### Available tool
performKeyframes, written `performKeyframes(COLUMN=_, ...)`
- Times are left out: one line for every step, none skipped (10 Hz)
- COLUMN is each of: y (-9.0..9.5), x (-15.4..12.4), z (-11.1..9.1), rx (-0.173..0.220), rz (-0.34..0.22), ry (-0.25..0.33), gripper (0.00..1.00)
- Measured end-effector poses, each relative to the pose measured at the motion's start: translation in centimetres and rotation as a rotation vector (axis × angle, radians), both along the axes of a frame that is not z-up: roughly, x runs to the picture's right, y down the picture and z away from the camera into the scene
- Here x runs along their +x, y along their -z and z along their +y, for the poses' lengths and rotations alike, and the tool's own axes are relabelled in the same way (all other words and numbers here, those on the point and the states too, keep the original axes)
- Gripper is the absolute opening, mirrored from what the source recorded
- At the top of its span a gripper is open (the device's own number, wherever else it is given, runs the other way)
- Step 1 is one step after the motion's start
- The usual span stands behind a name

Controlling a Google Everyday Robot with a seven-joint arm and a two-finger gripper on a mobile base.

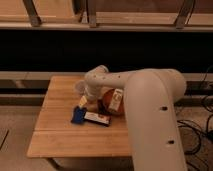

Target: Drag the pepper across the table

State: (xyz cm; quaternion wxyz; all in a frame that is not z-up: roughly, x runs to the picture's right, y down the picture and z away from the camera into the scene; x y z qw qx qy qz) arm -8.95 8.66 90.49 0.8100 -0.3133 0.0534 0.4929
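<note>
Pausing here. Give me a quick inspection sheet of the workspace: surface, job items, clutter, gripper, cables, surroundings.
Surface: small table with a light wooden plank top; items sit around its middle.
Job's things: the slim dark red-brown pepper cannot be made out; it may be hidden by the arm's end.
Clutter: flat blue-and-white packet; rounded orange-brown thing with a white label; clear cup by the arm's end.
Gripper: the gripper is low over the table's middle, just behind the packet and beside the orange-brown thing.
Cables: dark cables on the floor at the picture's right.
Surroundings: wooden rail above a dark band behind the table.
</note>
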Motion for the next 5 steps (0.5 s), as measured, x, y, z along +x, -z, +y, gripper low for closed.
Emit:
performKeyframes(y=-0.1, x=0.4, z=0.2, rx=-0.006, rz=0.010, ry=-0.009, gripper=0.80)
performKeyframes(y=-0.2, x=0.7, z=0.3, rx=-0.010, rz=0.017, ry=-0.018, gripper=0.80)
performKeyframes(y=-0.4, x=1.0, z=0.4, rx=-0.014, rz=0.023, ry=-0.024, gripper=0.80)
performKeyframes(y=-0.5, x=1.4, z=0.5, rx=-0.018, rz=0.032, ry=-0.033, gripper=0.80)
performKeyframes(y=-0.6, x=1.7, z=0.6, rx=-0.021, rz=0.039, ry=-0.039, gripper=0.80)
